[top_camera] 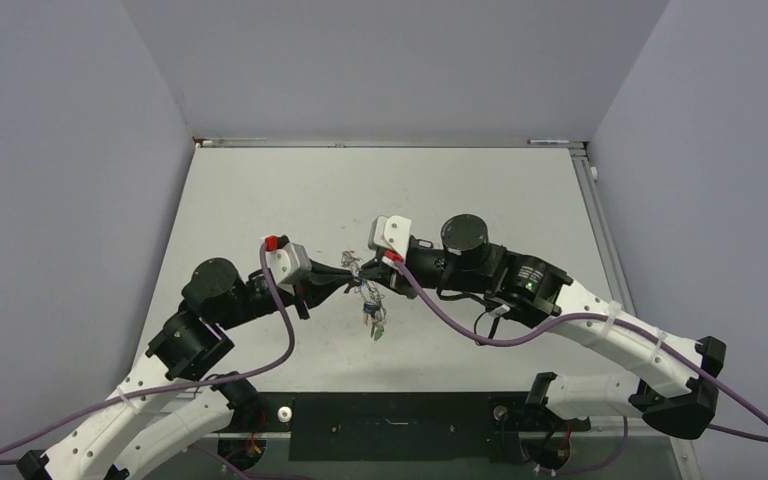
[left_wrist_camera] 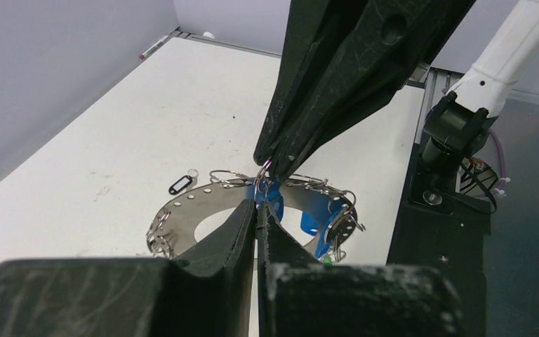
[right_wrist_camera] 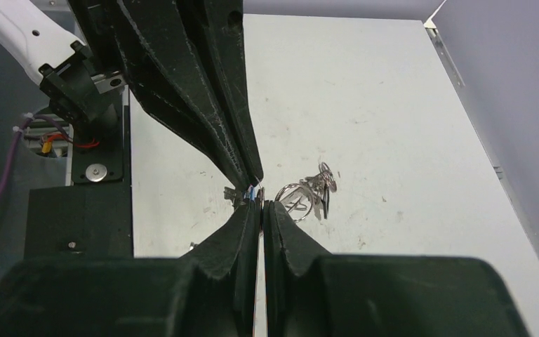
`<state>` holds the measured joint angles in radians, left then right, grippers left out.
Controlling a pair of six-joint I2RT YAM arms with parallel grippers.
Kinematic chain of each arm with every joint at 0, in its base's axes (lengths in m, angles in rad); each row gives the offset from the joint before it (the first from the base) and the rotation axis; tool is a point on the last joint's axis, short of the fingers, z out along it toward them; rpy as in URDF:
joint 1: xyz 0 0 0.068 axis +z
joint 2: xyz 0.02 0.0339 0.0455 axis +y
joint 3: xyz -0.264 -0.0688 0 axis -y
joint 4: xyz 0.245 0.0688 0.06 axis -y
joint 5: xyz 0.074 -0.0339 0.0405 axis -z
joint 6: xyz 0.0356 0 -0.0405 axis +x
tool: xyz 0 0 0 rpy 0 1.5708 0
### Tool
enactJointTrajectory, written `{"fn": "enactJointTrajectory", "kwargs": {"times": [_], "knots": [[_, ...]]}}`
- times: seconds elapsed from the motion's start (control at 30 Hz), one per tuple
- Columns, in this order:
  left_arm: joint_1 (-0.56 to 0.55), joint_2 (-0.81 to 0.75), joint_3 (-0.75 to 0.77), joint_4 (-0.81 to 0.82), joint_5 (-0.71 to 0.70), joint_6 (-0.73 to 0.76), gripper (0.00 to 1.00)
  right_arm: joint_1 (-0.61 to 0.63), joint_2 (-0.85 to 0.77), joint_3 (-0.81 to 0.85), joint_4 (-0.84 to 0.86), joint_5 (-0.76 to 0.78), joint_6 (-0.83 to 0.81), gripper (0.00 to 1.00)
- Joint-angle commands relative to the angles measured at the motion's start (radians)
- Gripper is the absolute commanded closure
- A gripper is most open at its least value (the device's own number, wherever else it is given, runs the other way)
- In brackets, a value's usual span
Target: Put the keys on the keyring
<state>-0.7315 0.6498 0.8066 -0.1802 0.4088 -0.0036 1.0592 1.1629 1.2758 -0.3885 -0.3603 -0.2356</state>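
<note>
**A:** What is the left claw [left_wrist_camera: 256, 214] doing?

**B:** Its fingers are pressed almost together on a small wire loop at the far rim of the keyring [left_wrist_camera: 186, 210]. It holds the ring tilted, up off the bench [left_wrist_camera: 98, 140], midway between the two arms.

**A:** What hangs on the ring?

**B:** Small wire loops [right_wrist_camera: 307, 191] cluster along its rim. A bunch of keys [top_camera: 372, 322] dangles below, with blue and green heads showing.

**A:** Anything beside it?

**B:** A black tag [left_wrist_camera: 179, 184] sits just past the ring's far-left rim. Whether it lies on the bench or hangs from a loop cannot be told.

**A:** And the right claw [right_wrist_camera: 260, 209]?

**B:** It meets the left one tip to tip, pinched closed on a blue key [left_wrist_camera: 272, 199] at the ring's rim. Its black fingers cover the contact, so the exact hold is unclear.

**A:** Farther off?

**B:** A red-tipped pen [left_wrist_camera: 153, 48] lies at the bench's far edge.
</note>
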Motion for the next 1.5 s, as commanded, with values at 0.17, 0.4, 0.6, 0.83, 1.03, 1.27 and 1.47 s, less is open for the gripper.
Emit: {"fn": "enactJointTrajectory", "kwargs": {"times": [0.17, 0.4, 0.6, 0.83, 1.03, 1.27, 1.47], "knots": [[0.0, -0.012, -0.011, -0.072, 0.0, 0.111, 1.0, -0.009, -0.074, -0.002, 0.162, 0.036, 0.042, 0.95], [0.0, -0.001, -0.021, -0.081, 0.064, 0.144, 1.0, -0.011, -0.096, -0.032, 0.211, 0.072, 0.07, 0.95], [0.0, -0.006, -0.058, -0.038, 0.1, 0.113, 1.0, -0.016, -0.108, -0.061, 0.265, 0.136, 0.094, 0.95], [0.0, -0.02, -0.077, 0.013, 0.096, 0.079, 1.0, -0.022, -0.103, -0.072, 0.285, 0.13, 0.111, 0.95], [0.0, -0.045, -0.051, -0.043, 0.043, 0.152, 1.0, -0.027, -0.104, -0.071, 0.265, 0.087, 0.102, 0.95], [0.0, -0.036, -0.007, -0.08, 0.098, 0.167, 1.0, -0.027, -0.102, -0.081, 0.242, 0.037, 0.098, 0.95], [0.0, -0.024, 0.001, -0.041, 0.148, 0.128, 1.0, -0.027, -0.093, -0.089, 0.238, 0.029, 0.098, 0.95]]}}
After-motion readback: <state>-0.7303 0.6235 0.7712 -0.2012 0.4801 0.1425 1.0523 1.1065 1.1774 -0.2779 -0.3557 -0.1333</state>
